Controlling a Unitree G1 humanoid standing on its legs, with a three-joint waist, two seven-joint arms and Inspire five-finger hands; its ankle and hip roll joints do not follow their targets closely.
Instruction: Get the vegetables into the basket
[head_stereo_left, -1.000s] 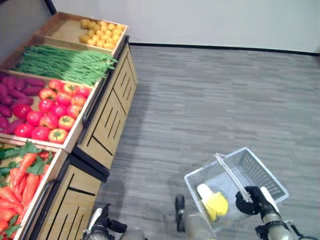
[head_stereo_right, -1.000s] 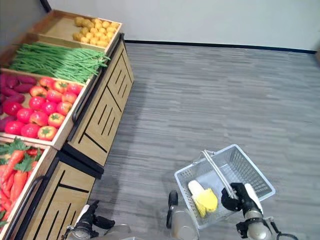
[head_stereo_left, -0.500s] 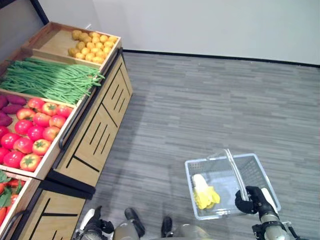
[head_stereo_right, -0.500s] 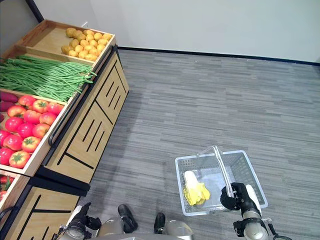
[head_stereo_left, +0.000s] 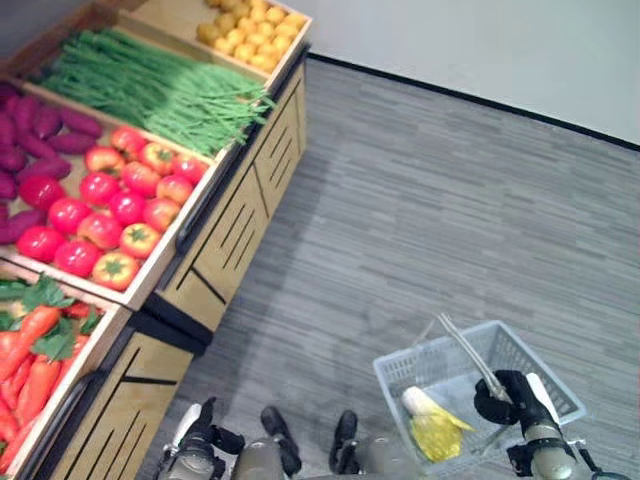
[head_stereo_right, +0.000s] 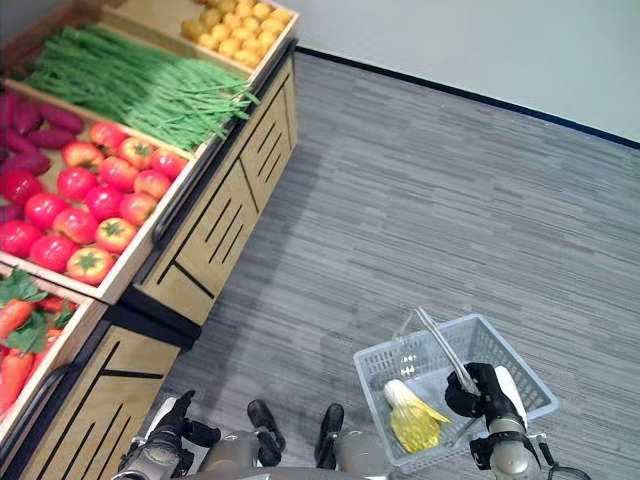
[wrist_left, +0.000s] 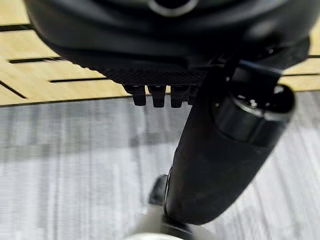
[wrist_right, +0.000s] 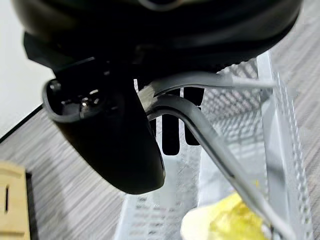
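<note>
We see a basket (head_stereo_right: 500, 352) of pale grey perforated plastic with smooth grey handles (wrist_right: 210, 135), held by the matt black right robot hand (head_stereo_right: 480, 392), whose casing shows a faint sheen in the right wrist view. Well to the left of the basket stands a display stand (head_stereo_left: 225, 235) of light, matt wood with dark slots and black edging, and its crates hold glossy red tomatoes (head_stereo_left: 110, 205). Under the basket lies the floor (head_stereo_left: 450, 200), a matt grey planked surface with a fine streaked grain.
</note>
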